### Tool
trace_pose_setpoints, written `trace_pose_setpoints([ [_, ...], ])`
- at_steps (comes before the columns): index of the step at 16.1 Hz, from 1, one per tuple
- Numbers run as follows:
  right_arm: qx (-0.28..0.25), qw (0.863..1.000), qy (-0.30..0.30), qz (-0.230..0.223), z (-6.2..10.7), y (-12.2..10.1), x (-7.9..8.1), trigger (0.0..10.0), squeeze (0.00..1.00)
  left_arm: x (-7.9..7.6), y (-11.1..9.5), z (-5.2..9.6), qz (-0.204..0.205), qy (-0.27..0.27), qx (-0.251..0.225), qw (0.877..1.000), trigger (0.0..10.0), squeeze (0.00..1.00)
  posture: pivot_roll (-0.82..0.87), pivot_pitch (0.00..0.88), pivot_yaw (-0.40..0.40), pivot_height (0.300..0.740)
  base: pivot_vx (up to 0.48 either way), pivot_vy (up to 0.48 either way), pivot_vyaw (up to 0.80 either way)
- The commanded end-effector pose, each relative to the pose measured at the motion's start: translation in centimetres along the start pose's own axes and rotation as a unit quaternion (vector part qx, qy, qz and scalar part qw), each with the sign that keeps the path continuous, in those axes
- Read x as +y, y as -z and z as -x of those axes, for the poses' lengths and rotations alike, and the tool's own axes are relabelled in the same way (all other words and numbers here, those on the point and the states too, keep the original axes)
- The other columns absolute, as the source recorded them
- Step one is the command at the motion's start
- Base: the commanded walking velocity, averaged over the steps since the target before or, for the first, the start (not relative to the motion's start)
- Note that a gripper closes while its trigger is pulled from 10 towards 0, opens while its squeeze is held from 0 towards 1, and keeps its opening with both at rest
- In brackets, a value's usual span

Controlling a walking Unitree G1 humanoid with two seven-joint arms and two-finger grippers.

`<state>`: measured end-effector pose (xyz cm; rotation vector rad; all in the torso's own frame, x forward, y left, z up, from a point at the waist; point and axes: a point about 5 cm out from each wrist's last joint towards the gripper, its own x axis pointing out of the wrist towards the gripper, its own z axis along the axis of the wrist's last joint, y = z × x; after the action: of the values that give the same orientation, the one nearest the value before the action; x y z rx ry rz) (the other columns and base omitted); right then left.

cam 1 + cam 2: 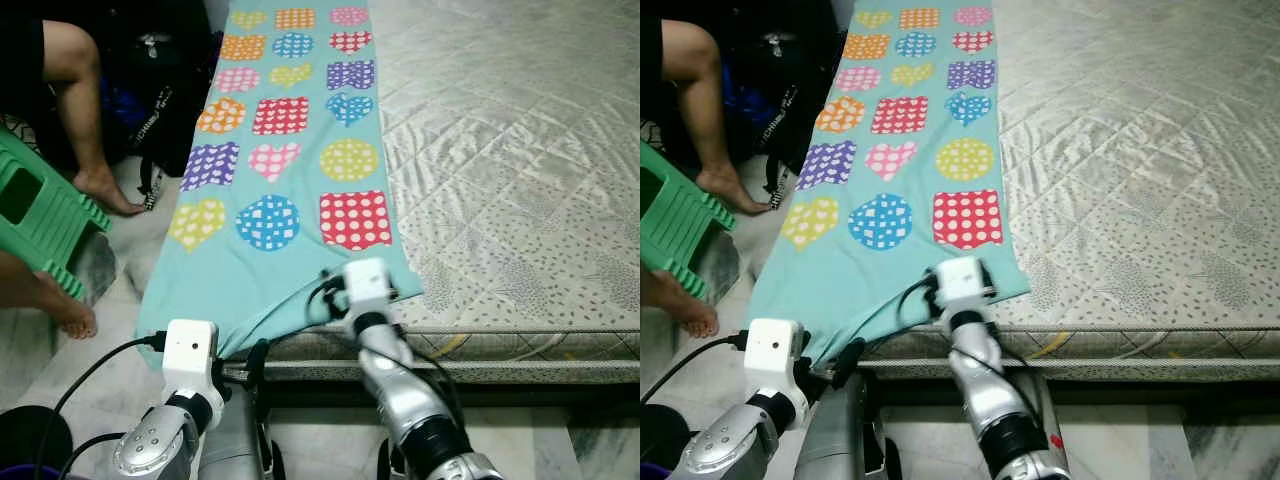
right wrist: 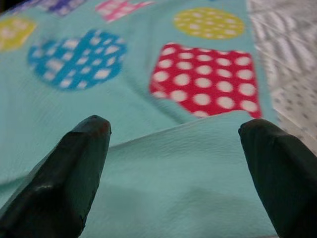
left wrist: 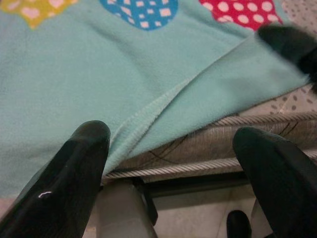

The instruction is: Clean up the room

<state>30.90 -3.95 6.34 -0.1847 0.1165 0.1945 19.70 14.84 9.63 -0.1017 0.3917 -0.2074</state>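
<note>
Bed: the mattress (image 1: 520, 190) spreads across my view, its quilted top bare on my right side, its near edge right in front of me, which is why I'm standing here.
Blanket: the teal blanket (image 1: 290, 150) with dotted hearts and patches runs lengthwise along the left side of the bed, and its near left part spills over the side toward the floor. I'd say it wants straightening or folding, so its near end is what I'm working.
Near corner: the hem (image 3: 148, 111) is turned back on itself at the mattress edge, a flap doubled over just by the red patch.
Person: bare legs (image 1: 85, 120) beside a green stool (image 1: 35, 215), off to my left, well apart from my arms.
Right gripper (image 2: 173, 134): over the folded flap, fingers spread wide with cloth between them but not pinched yet. Lined up for the corner, I reckon.
Left gripper (image 3: 171, 144): at the mattress edge just by the draped hem, fingers apart too, nothing held. Placed to catch the hanging side.
</note>
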Motion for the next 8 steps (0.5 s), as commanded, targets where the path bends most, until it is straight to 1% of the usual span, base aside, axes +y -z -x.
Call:
trace_pose_setpoints([
  [1, -0.008, 0.998, -0.033, 0.045, -0.5, -0.8, 2.4, 10.0, 0.00, -0.1, 0.1, 0.3, -0.005, 0.001, 0.009, 1.000, 10.0, 0.00, 0.11, 0.168, 0.081, 0.570, 0.000, 0.000, 0.00],
  [3, 0.011, 0.997, -0.049, 0.061, -0.6, -0.3, 2.9, 10.0, 0.00, -0.2, 0.1, 0.3, -0.004, 0.002, 0.009, 1.000, 10.0, 0.00, 0.10, 0.169, 0.079, 0.570, 0.000, 0.000, 0.00],
  [4, 0.029, 0.993, -0.076, 0.080, -0.6, 0.2, 3.6, 10.0, 0.00, -0.3, 0.1, 0.3, -0.004, 0.003, 0.009, 1.000, 10.0, 0.00, 0.10, 0.168, 0.075, 0.570, 0.000, 0.000, 0.00],
  [5, 0.035, 0.989, -0.101, 0.098, -0.4, 0.5, 4.5, 10.0, 0.00, -0.5, 0.2, 0.2, -0.003, 0.006, 0.010, 1.000, 10.0, 0.00, 0.10, 0.169, 0.074, 0.570, 0.000, 0.000, 0.00],
  [6, 0.054, 0.986, -0.121, 0.106, -0.1, 1.0, 5.1, 10.0, 0.00, -0.6, 0.2, 0.1, -0.002, 0.009, 0.012, 1.000, 10.0, 0.00, 0.09, 0.169, 0.072, 0.570, 0.000, 0.000, 0.00],
  [7, 0.074, 0.984, -0.128, 0.103, 0.1, 1.6, 5.3, 10.0, 0.00, -0.7, 0.3, 0.1, -0.001, 0.011, 0.013, 1.000, 10.0, 0.00, 0.09, 0.169, 0.072, 0.570, 0.000, 0.000, 0.00],
  [8, 0.086, 0.983, -0.125, 0.100, 0.2, 2.0, 5.1, 10.0, 0.00, -0.9, 0.3, 0.0, -0.001, 0.013, 0.014, 1.000, 10.0, 0.00, 0.09, 0.167, 0.066, 0.570, 0.000, 0.000, 0.00],
])
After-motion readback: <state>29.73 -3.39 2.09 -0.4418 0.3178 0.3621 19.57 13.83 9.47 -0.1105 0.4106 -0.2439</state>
